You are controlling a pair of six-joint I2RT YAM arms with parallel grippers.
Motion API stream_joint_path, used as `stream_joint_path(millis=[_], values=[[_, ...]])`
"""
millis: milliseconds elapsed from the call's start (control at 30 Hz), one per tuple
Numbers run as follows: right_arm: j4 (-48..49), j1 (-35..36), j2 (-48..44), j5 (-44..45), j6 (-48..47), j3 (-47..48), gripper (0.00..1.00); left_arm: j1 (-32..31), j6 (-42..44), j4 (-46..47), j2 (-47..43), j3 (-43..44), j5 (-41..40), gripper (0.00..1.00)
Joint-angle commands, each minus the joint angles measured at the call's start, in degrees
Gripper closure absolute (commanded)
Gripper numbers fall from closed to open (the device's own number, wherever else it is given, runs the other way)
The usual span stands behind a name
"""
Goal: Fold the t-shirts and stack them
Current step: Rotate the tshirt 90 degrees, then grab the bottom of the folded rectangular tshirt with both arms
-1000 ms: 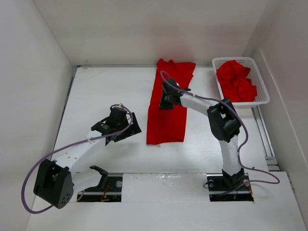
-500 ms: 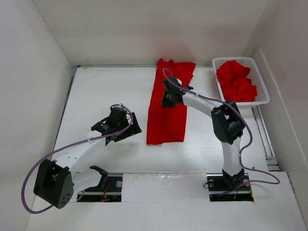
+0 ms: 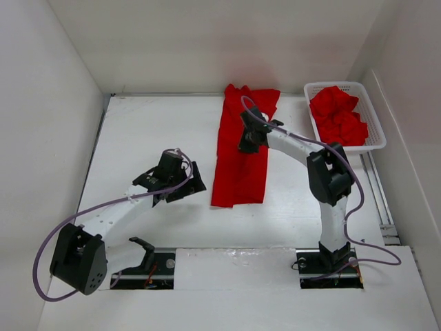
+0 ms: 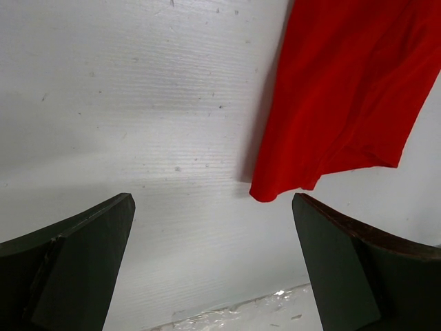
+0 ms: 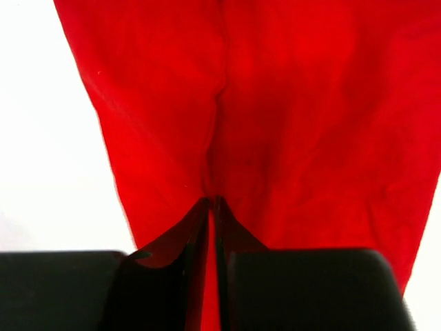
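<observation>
A red t-shirt [image 3: 238, 169], folded into a long strip, lies flat on the white table and runs from the back wall toward the middle. My right gripper [image 3: 245, 143] sits on its upper middle. In the right wrist view its jaws [image 5: 211, 201] are shut on a raised crease of the t-shirt [image 5: 310, 103]. My left gripper [image 3: 189, 185] hovers just left of the strip's near corner. In the left wrist view it [image 4: 213, 262] is wide open over bare table, and the t-shirt's corner [image 4: 344, 89] lies beyond its fingertips.
A white mesh basket [image 3: 375, 127] at the back right holds more crumpled red t-shirts [image 3: 337, 117]. White walls close in the table on the left, back and right. Both arm bases sit at the near edge.
My right gripper has slid along the t-shirt toward the back right, staying on the cloth. My left arm has edged slightly toward the strip's near corner.
</observation>
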Motion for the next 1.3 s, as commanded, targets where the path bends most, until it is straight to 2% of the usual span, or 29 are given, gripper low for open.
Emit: stream_joint_path(millis=[0, 67, 100, 200, 300, 333, 400, 533, 667, 700, 800, 867, 1067, 1133, 1267], values=[[-1.51, 0.02, 1.27, 0.48, 0.03, 2.73, 0.85, 0.17, 1.65, 1.88, -0.04, 0.63, 1.83, 0.00], [-1.51, 0.02, 1.27, -0.04, -0.58, 2.73, 0.72, 0.17, 1.65, 2.41, 0.48, 1.16, 2.36, 0.00], [-1.51, 0.02, 1.27, -0.04, -0.59, 2.73, 0.61, 0.17, 2.17, 2.41, 0.49, 1.16, 2.37, 0.00], [-1.51, 0.02, -0.92, -0.05, -0.59, 2.73, 0.51, -1.93, 2.18, 3.47, 2.15, 1.16, 1.50, 0.00], [-1.51, 0.64, -3.91, 1.10, -1.20, 0.73, 0.39, -7.28, 1.56, 3.47, 5.75, 3.96, -3.95, 0.00], [-1.51, 0.64, -6.53, 1.10, -1.20, -0.16, 0.24, -8.60, 0.96, 2.77, 6.98, 4.93, -5.35, 0.00], [-0.99, 1.16, -9.70, 2.32, -1.20, -3.92, 0.00, -10.28, 0.25, 2.24, 10.23, 7.22, -7.56, 0.00], [0.76, 1.16, -18.58, 2.86, 1.69, -13.94, 0.00, -10.29, 0.25, 5.22, 12.08, 7.22, -6.86, 0.00], [1.48, 2.48, -26.14, 2.86, 4.33, -23.97, 0.00, -10.29, 0.25, 7.85, 12.09, 6.52, -6.33, 0.06], [1.48, 2.48, -26.68, 2.86, 5.38, -25.46, 0.00, -10.29, 0.25, 8.73, 12.61, 5.83, -6.33, 0.06], [0.43, 5.20, -27.21, 2.86, 8.18, -29.69, 0.00, -10.29, 0.25, 9.53, 13.75, 5.12, -5.72, 0.15], [0.43, 6.35, -27.21, 3.56, 10.47, -31.88, 0.04, -10.29, 0.25, 10.93, 14.37, 3.89, -5.11, 0.23], [1.57, 8.37, -27.21, 1.89, 13.30, -35.14, 0.13, -10.81, 0.77, 14.80, 16.13, 1.42, -3.26, 0.31], [1.57, 8.37, -27.74, 1.89, 13.91, -35.94, 0.16, -11.34, 0.77, 15.33, 16.83, 1.42, -2.73, 0.38], [1.57, 8.37, -28.87, 2.42, 14.44, -38.05, 0.19, -15.55, 0.25, 14.63, 17.98, 2.82, -6.60, 0.38]])
